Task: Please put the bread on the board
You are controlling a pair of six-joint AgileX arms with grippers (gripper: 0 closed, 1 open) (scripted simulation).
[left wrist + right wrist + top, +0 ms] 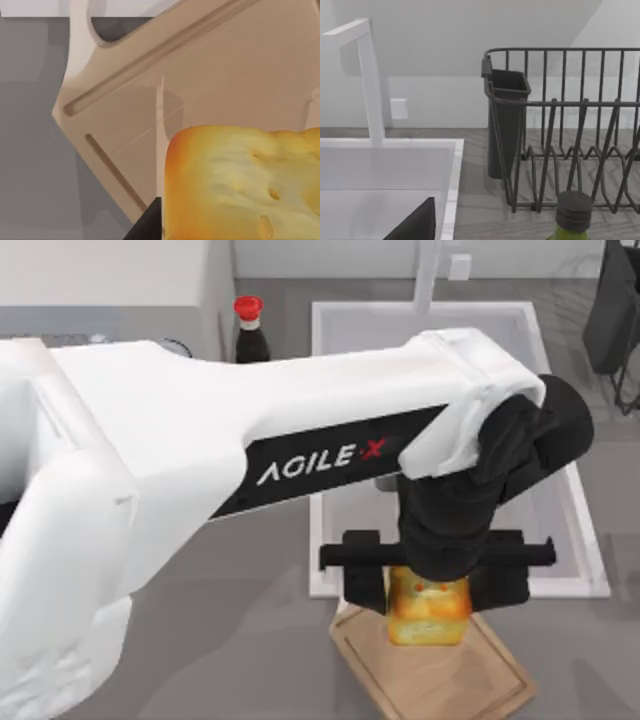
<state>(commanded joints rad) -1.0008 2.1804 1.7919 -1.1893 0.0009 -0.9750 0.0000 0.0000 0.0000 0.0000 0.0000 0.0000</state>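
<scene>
Seen from above, our left arm (200, 470), a broad white AgileX limb, sweeps from the left edge across most of the grey table (250, 640) and ends in a black wrist over the table's near middle. Behind that wrist lies a white rectangular sink (560, 540), its near rim just beside the far corner of the board (440, 680). The board is a light tan wooden rectangle set at an angle, with a groove running just inside its rim and a pale loop handle (80, 30) at one end; bare grey table lies open to its left and right. Our left gripper (428, 605) hangs over the board's far end with its black fingers (365, 590) closed against the two sides of the bread (428, 612), a small golden-yellow block with orange-brown toasted patches. From the left wrist camera the bread (240, 185) sits over the inside of the board (240, 65), within the groove, and we cannot tell whether it touches the wood or hangs just above it. A dark sauce bottle with a red cap (248, 310) stands at the far side, left of the sink and well apart from the board. The right wrist camera shows a dark wire dish rack (570, 125) with a cutlery cup beside the sink, a white faucet (370, 85), and a green bottle with a dark cap (572, 212); our right gripper's state cannot be told.
</scene>
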